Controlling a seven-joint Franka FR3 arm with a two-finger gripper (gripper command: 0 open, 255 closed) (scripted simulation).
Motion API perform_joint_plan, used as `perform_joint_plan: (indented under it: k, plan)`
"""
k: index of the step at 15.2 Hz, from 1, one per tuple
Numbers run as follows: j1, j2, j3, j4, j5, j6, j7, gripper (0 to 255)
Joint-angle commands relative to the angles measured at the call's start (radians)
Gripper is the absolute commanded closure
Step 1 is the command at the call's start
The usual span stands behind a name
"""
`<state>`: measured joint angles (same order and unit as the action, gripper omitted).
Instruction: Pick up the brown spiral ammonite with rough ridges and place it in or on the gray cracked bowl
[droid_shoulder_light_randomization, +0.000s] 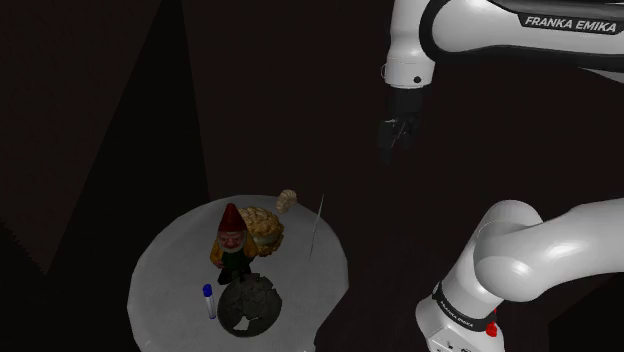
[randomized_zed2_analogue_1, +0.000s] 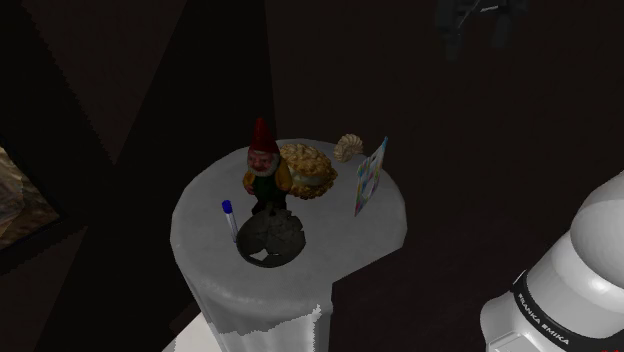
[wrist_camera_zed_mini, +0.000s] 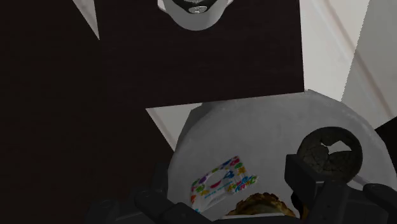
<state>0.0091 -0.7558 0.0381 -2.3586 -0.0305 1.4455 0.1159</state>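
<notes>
Jaws: spread wide and empty; in the wrist view the two black fingers stand well apart with nothing clasped between them.
Gripper: the all-black gripper hangs high, off to the shoulder view's right of the round pale grey table. I read this as a start pose, the reach not yet begun.
Ammonite: the tan-brown ridged spiral ammonite sits at the table's edge farthest from the shoulder camera, just beside the lumpy yellow rounded object.
Bowl: the dark grey cracked bowl rests open side up at the near edge, well apart from the ammonite, ready to receive it.
Gnome: the red-hatted garden gnome stands between the two, so the carry probably needs height.
Card: the thin colour-printed card stands upright near the ammonite; a brush would likely topple it.
Marker: the blue-capped white marker stands upright beside the bowl.
</notes>
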Motion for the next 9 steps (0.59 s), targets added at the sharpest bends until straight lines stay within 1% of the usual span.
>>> perform_joint_plan:
  k: [1, 5, 9]
  plan:
    - [0.0, 0.0, 0.0, 0.0, 0.0, 0.0, 0.0, 0]
    - [-0.023, 0.094, 0.049, -0.033, 0.03, 0.134, 0.128, 0]
    - [-0.047, 0.211, 0.094, -0.04, 0.047, 0.265, 0.253, 0]
